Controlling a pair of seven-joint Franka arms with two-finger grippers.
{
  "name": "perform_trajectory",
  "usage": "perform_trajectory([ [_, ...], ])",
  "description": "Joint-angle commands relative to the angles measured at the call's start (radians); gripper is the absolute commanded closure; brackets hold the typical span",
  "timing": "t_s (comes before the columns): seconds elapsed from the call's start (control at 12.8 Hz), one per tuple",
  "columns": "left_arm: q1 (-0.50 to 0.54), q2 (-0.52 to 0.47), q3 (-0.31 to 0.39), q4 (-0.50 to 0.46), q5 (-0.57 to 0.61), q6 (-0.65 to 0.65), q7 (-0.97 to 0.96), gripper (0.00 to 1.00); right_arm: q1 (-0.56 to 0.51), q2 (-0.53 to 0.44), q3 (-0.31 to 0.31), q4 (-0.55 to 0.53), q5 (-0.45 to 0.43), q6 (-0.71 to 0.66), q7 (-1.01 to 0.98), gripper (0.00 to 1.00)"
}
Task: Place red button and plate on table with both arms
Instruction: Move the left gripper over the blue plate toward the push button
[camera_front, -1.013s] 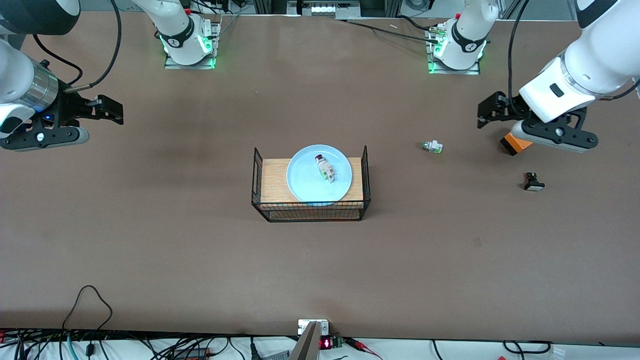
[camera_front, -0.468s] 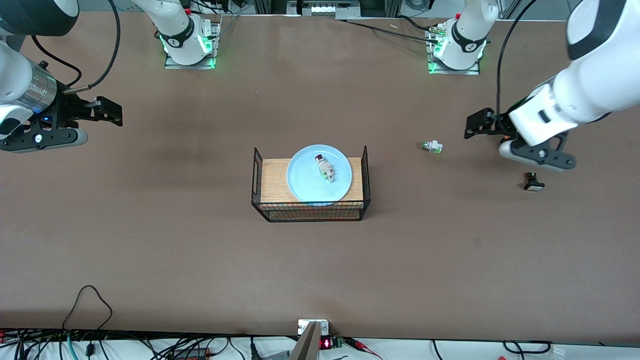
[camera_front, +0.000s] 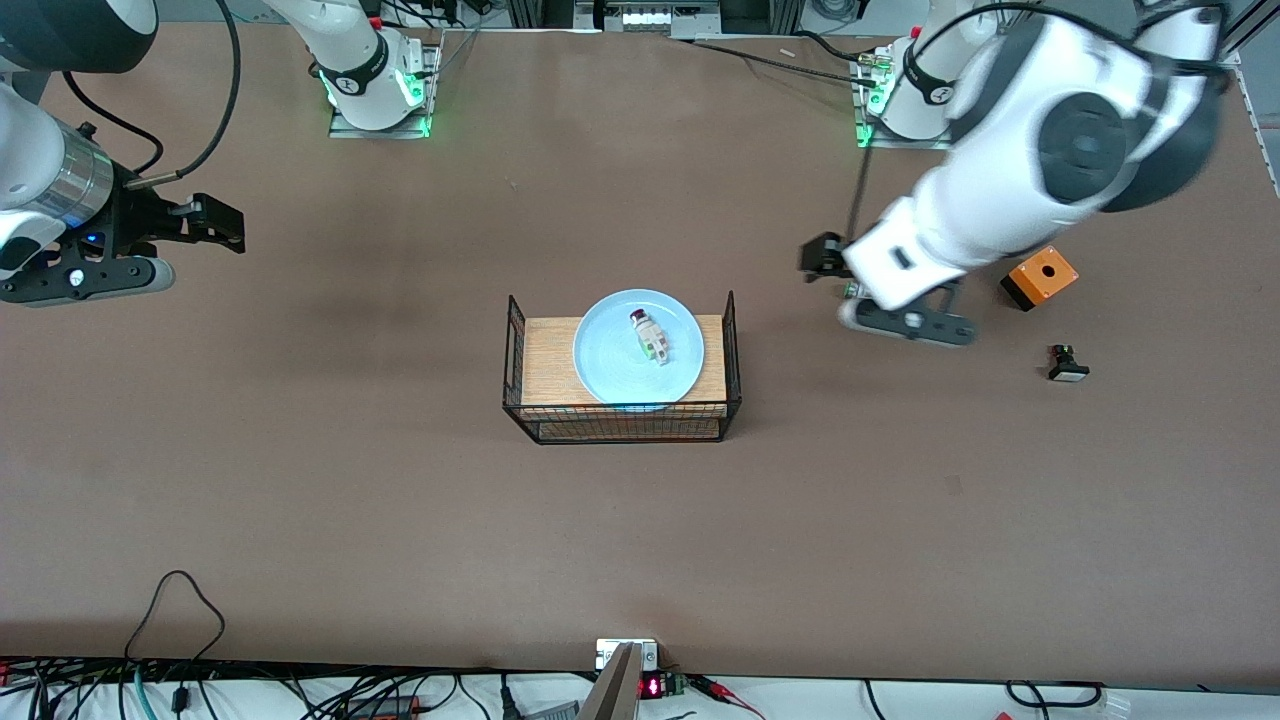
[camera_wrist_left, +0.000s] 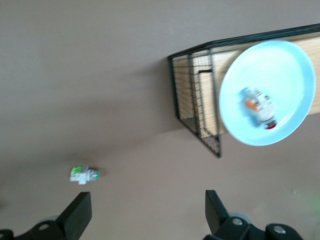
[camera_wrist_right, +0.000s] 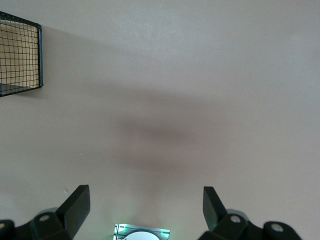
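Note:
The pale blue plate (camera_front: 610, 365) lies on the wooden board of the wire basket (camera_front: 620, 425) at the middle of the table (camera_front: 400, 520). The red button (camera_front: 649, 335) lies on its side on the plate. Both also show in the left wrist view, the plate (camera_wrist_left: 290, 70) and the red button (camera_wrist_left: 257, 107). My left gripper (camera_front: 820, 258) is open and empty, up over the table beside the basket, toward the left arm's end; it shows in its own view (camera_wrist_left: 146, 215). My right gripper (camera_front: 215, 222) is open, empty and waits over the right arm's end; it shows in its own view (camera_wrist_right: 145, 205).
A white-green part without a red cap (camera_wrist_left: 84, 174) lies on the table under my left gripper. An orange box (camera_front: 1040, 277) and a black switch (camera_front: 1067, 364) lie toward the left arm's end. The basket's corner (camera_wrist_right: 20, 55) shows in the right wrist view.
My left arm has swung toward the basket, uncovering the orange box and now covering the white-green part in the front view. The right arm has barely moved.

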Motion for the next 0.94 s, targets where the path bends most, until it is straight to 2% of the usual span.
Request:
perform_trajectory([
  [0.0, -0.031, 0.054, 0.007, 0.049, 0.013, 0.064, -0.097, 0.0, -0.006, 0.009, 0.001, 0.021, 0.008, -0.007, -0.009, 0.0],
  [0.16, -0.092, 0.094, 0.008, 0.053, 0.023, 0.097, -0.212, 0.0, -0.006, 0.012, 0.001, 0.021, 0.008, -0.007, -0.008, 0.0],
  [0.31, -0.163, 0.154, 0.016, 0.104, 0.041, 0.115, -0.333, 0.0, -0.006, 0.012, 0.001, 0.021, 0.008, -0.007, -0.008, 0.0],
  [0.62, -0.307, 0.265, 0.018, 0.204, 0.204, 0.117, -0.485, 0.0, -0.001, 0.012, 0.001, 0.021, 0.008, -0.007, -0.008, 0.0],
  [0.86, -0.327, 0.343, 0.018, 0.274, 0.221, 0.118, -0.504, 0.0, 0.0, 0.012, 0.003, 0.021, 0.008, -0.007, -0.008, 0.0],
])
